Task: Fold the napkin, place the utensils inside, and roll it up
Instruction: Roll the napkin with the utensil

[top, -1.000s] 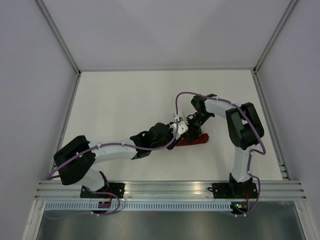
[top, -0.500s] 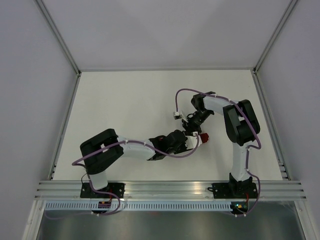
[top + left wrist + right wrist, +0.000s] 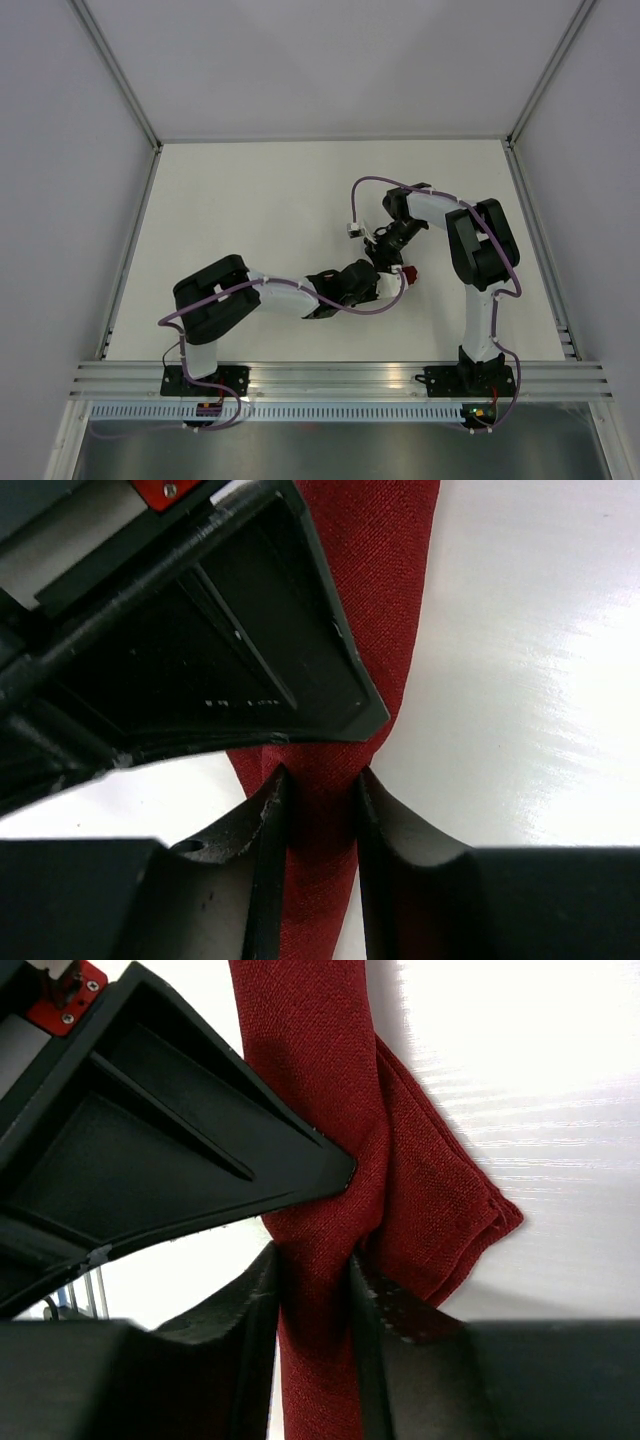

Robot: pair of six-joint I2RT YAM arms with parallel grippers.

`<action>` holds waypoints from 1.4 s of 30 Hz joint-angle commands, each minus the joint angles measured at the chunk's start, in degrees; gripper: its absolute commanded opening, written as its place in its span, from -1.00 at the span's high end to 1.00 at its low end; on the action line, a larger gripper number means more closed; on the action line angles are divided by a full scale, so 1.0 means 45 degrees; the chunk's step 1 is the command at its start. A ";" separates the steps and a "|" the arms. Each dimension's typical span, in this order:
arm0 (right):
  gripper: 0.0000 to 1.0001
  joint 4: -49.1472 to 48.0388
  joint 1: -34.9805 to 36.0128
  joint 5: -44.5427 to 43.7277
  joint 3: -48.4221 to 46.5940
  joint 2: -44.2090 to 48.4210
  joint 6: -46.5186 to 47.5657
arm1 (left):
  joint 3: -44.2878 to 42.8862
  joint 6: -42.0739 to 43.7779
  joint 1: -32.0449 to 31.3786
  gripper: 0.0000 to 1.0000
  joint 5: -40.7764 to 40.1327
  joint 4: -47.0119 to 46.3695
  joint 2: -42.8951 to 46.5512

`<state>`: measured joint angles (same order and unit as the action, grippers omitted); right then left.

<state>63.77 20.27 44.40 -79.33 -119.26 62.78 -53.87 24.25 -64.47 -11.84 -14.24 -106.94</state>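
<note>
The napkin [image 3: 409, 274] lies on the white table [image 3: 250, 200], right of centre and toward the near side. It is gathered into a narrow maroon band. From above, only a small red patch shows just to the right of the two end effectors, which meet over it. Its long axis cannot be read from that view.

In the left wrist view the left end effector [image 3: 320, 802] is pinched narrow on the napkin [image 3: 378, 570], with both jaws pressing the cloth from either side. The band runs lengthwise up the picture from between the jaws. It leans slightly toward the upper right and widens as it goes. The dark body of the right end effector fills the upper left of this view, its edge touching the cloth just above the grip.

In the right wrist view the right end effector [image 3: 315, 1282] is likewise clamped narrow on the napkin [image 3: 310, 1050], with the fabric bunched and creased between its jaws. Here too the long axis runs top to bottom through the grip. A flatter stack of folded layers spreads out to the right of the band, ending in a blunt corner that points right. The pointed tip of the left end effector's dark body presses against the band from the left, just above the jaws.
</note>
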 commanded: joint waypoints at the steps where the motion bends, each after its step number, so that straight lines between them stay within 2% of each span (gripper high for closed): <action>1: 0.20 -0.0772 0.0046 -0.1391 0.0363 -0.0802 0.0521 | -0.0431 -0.0291 0.0010 0.84 0.0813 0.1054 -0.0884; 2: 0.14 -0.0772 0.0065 -0.1352 0.0402 -0.0705 0.0521 | -0.0567 -0.0330 0.0010 0.95 0.0891 0.1210 -0.0943; 5: -0.35 -0.0849 0.0046 -0.1254 0.0500 -0.0334 0.0424 | -0.0666 -0.0506 0.0010 0.95 0.1320 0.1601 -0.1061; 8: -0.62 -0.1374 0.0007 -0.1371 0.0636 0.0290 -0.0083 | -0.0705 -0.0759 0.0126 0.95 0.2002 0.2029 -0.1100; 11: -0.74 -0.2059 -0.0168 -0.1527 0.0637 0.1013 -0.0980 | -0.0803 -0.1053 0.0282 0.95 0.2570 0.2382 -0.1178; 17: -0.83 -0.3250 -0.0832 -0.1450 0.0598 0.2107 -0.2698 | -0.1076 -0.1326 0.0672 0.95 0.3663 0.2910 -0.1275; 21: -0.87 -0.3526 -0.1554 -0.0652 0.0422 0.2634 -0.3423 | -0.1330 -0.1443 0.1044 0.95 0.4348 0.3570 -0.1295; 26: -0.92 -0.2512 -0.2784 0.0620 -0.0436 0.2577 -0.3249 | -0.1935 -0.1444 0.1551 0.95 0.5479 0.4530 -0.1529; 30: -0.92 -0.2510 -0.3722 0.1478 -0.0419 0.3043 -0.3112 | -0.2832 -0.1483 0.1981 0.95 0.6554 0.5799 -0.1958; 36: -0.90 -0.3582 -0.5383 0.2340 0.1453 0.5264 -0.2391 | -0.4199 -0.1619 0.3133 0.95 0.8741 0.7673 -0.2778; 42: -0.90 -0.7466 -0.5404 0.1561 0.5807 0.8858 -0.2448 | -0.6269 -0.1464 0.4169 0.94 1.0890 1.0228 -0.4282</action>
<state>40.99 -4.89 49.43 -59.11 -85.86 50.04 -81.17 18.52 -47.33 32.08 17.12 -119.92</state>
